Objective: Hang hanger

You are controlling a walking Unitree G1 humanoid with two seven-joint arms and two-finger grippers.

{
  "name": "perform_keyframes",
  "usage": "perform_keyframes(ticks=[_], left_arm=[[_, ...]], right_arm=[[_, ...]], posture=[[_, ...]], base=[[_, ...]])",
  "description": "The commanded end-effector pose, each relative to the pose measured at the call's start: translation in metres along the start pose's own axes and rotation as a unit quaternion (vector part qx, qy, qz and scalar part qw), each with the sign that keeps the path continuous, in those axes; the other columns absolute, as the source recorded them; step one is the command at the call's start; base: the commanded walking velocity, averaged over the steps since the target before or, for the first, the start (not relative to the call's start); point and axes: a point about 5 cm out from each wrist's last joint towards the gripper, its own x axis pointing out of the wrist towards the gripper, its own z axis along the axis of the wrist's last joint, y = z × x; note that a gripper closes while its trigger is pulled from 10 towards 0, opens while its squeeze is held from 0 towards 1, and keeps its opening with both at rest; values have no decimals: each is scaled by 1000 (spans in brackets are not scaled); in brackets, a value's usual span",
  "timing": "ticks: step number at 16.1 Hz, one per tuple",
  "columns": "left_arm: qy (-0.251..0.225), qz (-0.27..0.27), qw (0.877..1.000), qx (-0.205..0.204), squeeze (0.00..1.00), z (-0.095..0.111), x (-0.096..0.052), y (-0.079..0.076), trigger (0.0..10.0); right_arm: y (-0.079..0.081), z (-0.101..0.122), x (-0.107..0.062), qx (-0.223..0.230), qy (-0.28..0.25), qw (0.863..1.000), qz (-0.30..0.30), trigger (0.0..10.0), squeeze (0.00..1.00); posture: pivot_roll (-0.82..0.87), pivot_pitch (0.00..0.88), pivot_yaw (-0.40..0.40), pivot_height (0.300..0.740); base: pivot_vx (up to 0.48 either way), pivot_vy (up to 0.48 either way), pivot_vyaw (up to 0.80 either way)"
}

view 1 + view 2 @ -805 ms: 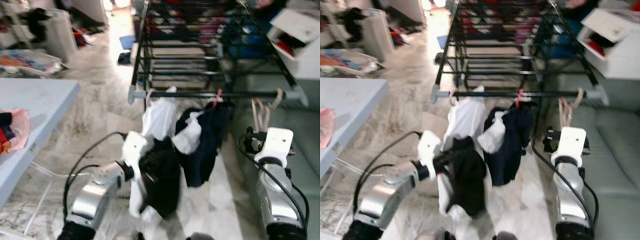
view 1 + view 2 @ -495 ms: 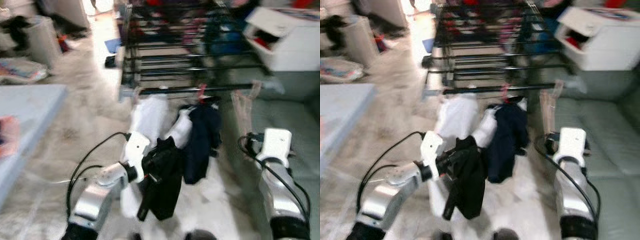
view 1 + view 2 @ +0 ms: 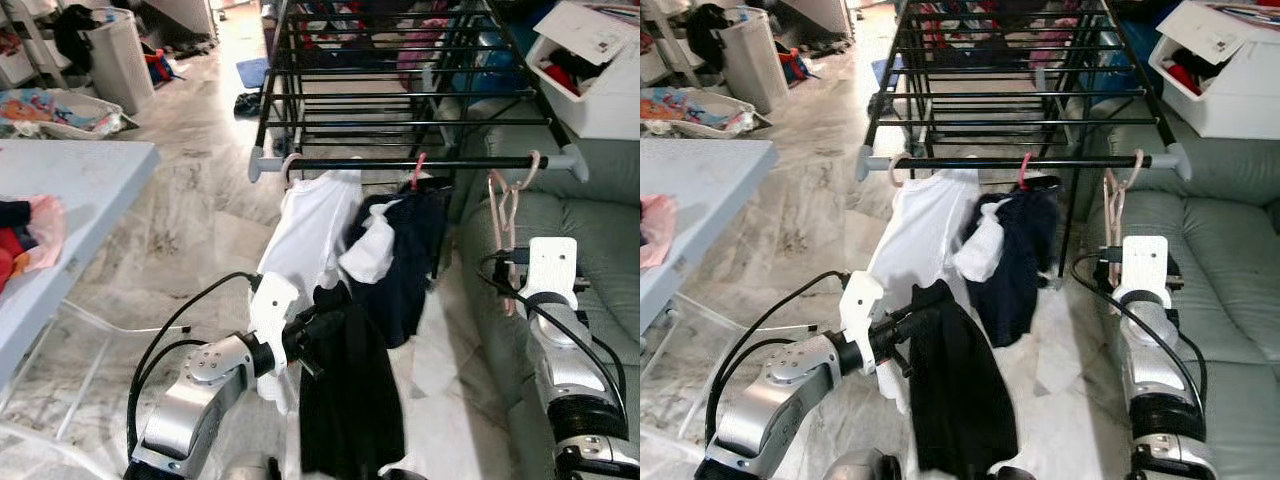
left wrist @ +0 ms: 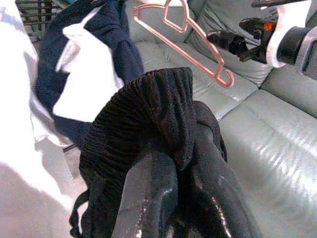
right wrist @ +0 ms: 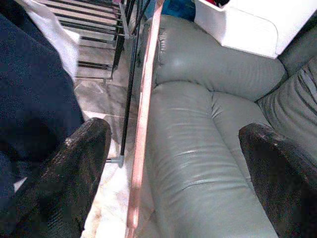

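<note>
Marble floor [image 3: 190, 230] spreads under a black drying rack [image 3: 400, 100], with a grey sofa [image 3: 600, 260] on my right. My left pincer [image 4: 163, 198] is clamped on a black garment [image 3: 350, 390] that hangs down in front of me. My right pincer [image 5: 173, 163] stands wide apart around a pink hanger [image 3: 505, 215], which hooks over the rack's front bar [image 3: 420, 162], beside a white shirt [image 3: 310, 230] and navy top [image 3: 405, 260].
</note>
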Motion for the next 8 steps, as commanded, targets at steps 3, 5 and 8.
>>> perform_keyframes(ticks=[3, 5, 8], left_arm=[[-14, -6, 1000, 9, 0, 9, -4, -1, 10000], [-12, -6, 1000, 7, 0, 8, -5, -1, 10000], [-12, -7, 1000, 7, 0, 8, -3, -1, 10000]], right_arm=[[2, 7, 5, -1, -13, 1000, 6, 10000, 0], [2, 6, 4, -1, -19, 1000, 5, 10000, 0], [3, 6, 2, -6, -31, 999, 7, 10000, 0]], posture=[[13, 0, 12, 740], [13, 0, 12, 740], [7, 0, 13, 740]], base=[[357, 80, 0], [381, 0, 0], [357, 300, 0]])
